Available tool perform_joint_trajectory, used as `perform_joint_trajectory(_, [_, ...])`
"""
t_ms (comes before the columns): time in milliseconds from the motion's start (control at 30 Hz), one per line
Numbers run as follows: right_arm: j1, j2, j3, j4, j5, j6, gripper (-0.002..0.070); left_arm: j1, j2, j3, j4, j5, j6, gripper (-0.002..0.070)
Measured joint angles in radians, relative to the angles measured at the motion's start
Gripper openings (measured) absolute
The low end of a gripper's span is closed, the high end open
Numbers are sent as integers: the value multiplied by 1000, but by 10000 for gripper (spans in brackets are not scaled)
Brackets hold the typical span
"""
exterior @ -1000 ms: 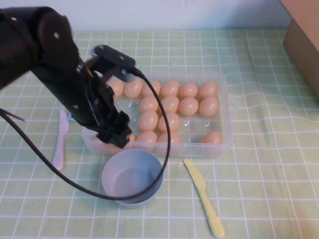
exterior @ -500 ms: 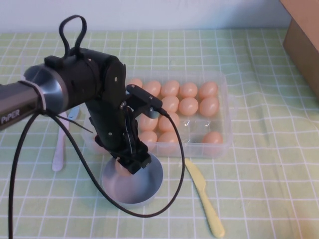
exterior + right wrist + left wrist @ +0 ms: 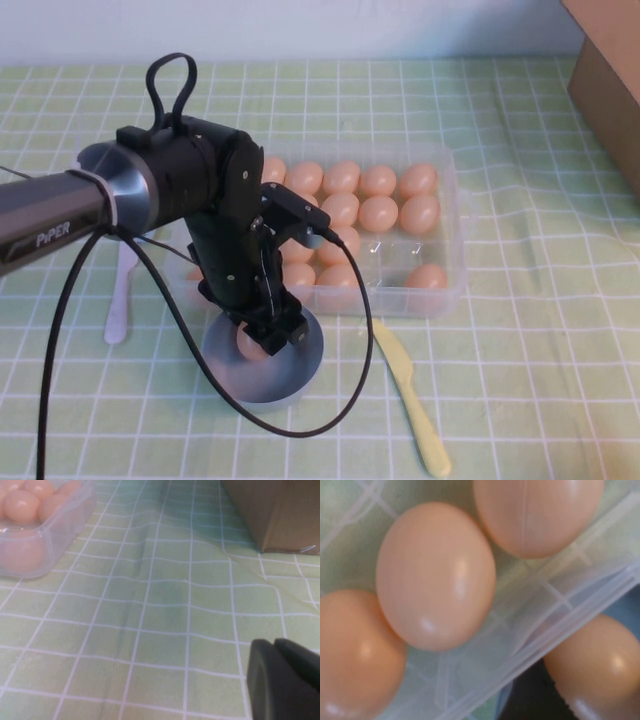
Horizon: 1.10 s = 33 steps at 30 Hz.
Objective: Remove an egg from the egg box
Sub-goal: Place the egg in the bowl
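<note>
Egg [image 3: 250, 343]: peach-orange, slightly glossy, sits between the fingers of the left gripper [image 3: 262, 340] over the blue-grey bowl [image 3: 300, 362], already clear of the box.
Left gripper: jaws stand fairly wide, closed across the egg's sides; arm leans down from the box's near-left corner to the bowl.
Right gripper [image 3: 285, 680]: only a dark corner shows in its own wrist view, low over bare cloth [image 3: 165, 610], well away from the box; closed and empty.
Box [image 3: 455, 255]: clear plastic, moulded cells, many like eggs left in rows; a few near-right cells look empty.
Handling: looks light, rigid-shelled, smooth and rounded, so apt to slip or roll; treat as fragile. A seam line shows on a neighbour in the left wrist view, which hints at plastic, but I would not bank on it.
Where to hold: across the widest middle, pads on opposite sides, gentle squeeze only.
Nearby: yellow knife [image 3: 410, 392] right of the bowl, pale utensil [image 3: 119, 300] left of the box, cardboard carton [image 3: 605, 85] far right.
</note>
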Motion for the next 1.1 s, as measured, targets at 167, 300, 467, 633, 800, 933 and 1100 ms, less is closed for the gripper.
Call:
perform_joint_trajectory(167, [0,0,0,0,0,0,-17,0,7,0,0,-2,0,374])
perform_joint_trajectory(300, [0,0,0,0,0,0,-17,0,9,0,0,-2,-18,374])
perform_joint_trajectory(467, [0,0,0,0,0,0,-17,0,9,0,0,0,-58,374])
perform_joint_trajectory(633, [0,0,0,0,0,0,-17,0,9,0,0,0,-71,375])
perform_joint_trajectory(800, [0,0,0,0,0,0,-17,-5,9,0,2,0,-73,379])
perform_joint_trajectory(933, [0,0,0,0,0,0,-17,-21,-3,0,2,0,-74,417])
perform_joint_trajectory(1100, [0,0,0,0,0,0,-17,-29,-23,0,0,0,-78,475])
